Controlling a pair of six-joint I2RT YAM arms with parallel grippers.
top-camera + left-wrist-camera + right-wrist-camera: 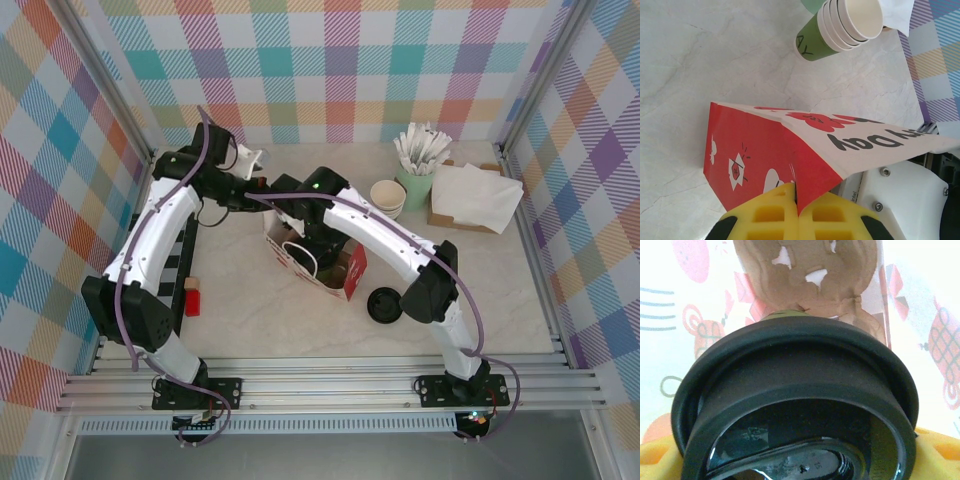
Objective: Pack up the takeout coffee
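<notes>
Loose lid (385, 305): black, flat on the table, just beside the bag's foot at 4 o'clock.
Red block (192, 298): on the table at 9 o'clock from the bag, well apart from it, near the left arm.
Bag (350, 275): red and white paper, standing mid-table with its mouth up; both arms meet over it.
Bag contents: a brown pulp tray (805, 275) lies on the bottom; the coffee (790, 370) hangs inside the bag, above the tray.
Coffee look: a round black lid with a raised rim and a glossy centre; only a sliver of green cup shows past its far edge.
Right gripper (800, 457): reaches down into the bag mouth, its yellow fingers set wide on either side of the coffee's lid and holding it.
Left gripper (797, 207): yellow fingers pressed together on the bag's edge, pinching the paper where the red side meets the white printed one.
Cup stack (388, 197): nested green cups with cream rims, at 2 o'clock from the bag.
Stick cup (420, 165): green, full of white sticks, farther along that 2 o'clock line.
Napkin box (470, 195): white napkins in it, at 3 o'clock from the stack.
</notes>
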